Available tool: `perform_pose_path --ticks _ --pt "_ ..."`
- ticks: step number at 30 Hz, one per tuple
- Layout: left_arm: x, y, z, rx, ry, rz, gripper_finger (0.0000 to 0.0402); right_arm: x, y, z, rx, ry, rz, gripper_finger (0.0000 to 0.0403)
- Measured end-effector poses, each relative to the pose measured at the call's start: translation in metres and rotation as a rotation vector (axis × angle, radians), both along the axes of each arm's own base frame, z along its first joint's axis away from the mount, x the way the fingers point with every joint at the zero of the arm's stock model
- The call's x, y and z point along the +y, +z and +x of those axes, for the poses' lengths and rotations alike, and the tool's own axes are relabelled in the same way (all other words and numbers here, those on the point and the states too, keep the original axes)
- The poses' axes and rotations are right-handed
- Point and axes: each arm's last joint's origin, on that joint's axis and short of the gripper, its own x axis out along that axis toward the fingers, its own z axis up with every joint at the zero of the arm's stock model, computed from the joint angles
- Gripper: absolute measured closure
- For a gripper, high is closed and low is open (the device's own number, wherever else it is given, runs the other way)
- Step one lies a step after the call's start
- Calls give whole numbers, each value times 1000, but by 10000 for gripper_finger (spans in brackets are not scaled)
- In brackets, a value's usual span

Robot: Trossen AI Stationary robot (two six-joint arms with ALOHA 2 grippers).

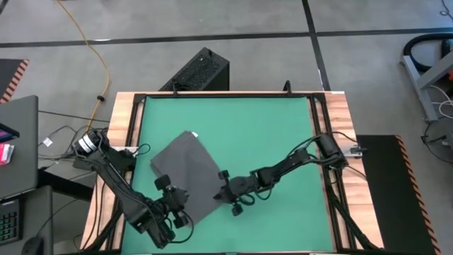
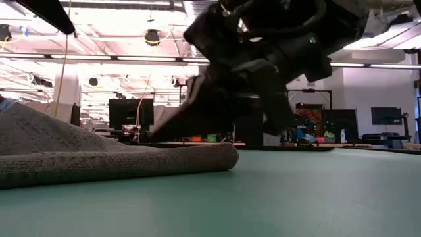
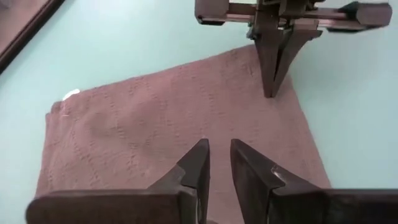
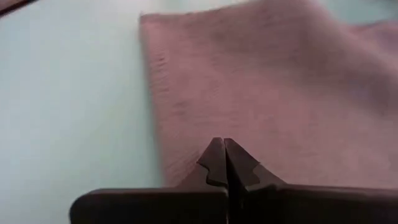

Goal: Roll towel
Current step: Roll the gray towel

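The right gripper has its fingers clenched together, tips held above the towel near its edge; in the right wrist view no gap shows between them, and whether any cloth is pinched between the tips cannot be told. In the left wrist view the same two fingers come down as one narrow point near the cloth's far corner. The left gripper sits at the lower left of the high view with its fingers slightly parted, a narrow gap between them, hovering over the towel's near edge; whether they touch the cloth cannot be told.

The towel is dark grey and lies mostly flat on the green surface, left of centre in the high view. Its long axis runs diagonally, from the upper left down toward the lower right, with one corner pointing toward the top of the frame. A small white tag sits at that upper corner. In the low view, at the left of the frame, the towel's near edge shows as a thick rounded fold lying on the surface.
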Motion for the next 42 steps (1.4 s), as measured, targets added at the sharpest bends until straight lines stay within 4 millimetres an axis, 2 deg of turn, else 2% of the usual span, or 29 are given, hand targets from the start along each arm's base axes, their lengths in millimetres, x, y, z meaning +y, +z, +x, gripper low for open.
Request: perform_pose_path --ticks 9,17,21,25,30,35,38,42 --pt "0 2 0 -42 -13 64 354 22 -13 -24 282 -9 28 400" --pt "3 2 3 -25 -79 170 352 54 -20 -63 563 -61 25 400" --pt "1 1 5 24 -164 226 335 68 -19 -83 660 -125 21 400" --pt "2 -1 12 139 -291 214 304 80 -8 -102 661 -195 -16 388" --pt "12 -8 26 212 -410 267 264 91 24 -126 601 -221 -31 349" --pt "24 -24 45 224 -533 211 250 99 61 -146 527 -238 45 341" --pt "24 -35 53 177 -624 194 249 101 64 -154 514 -239 19 340" --pt "29 -51 48 202 -639 207 249 105 72 -157 430 -267 6 339"
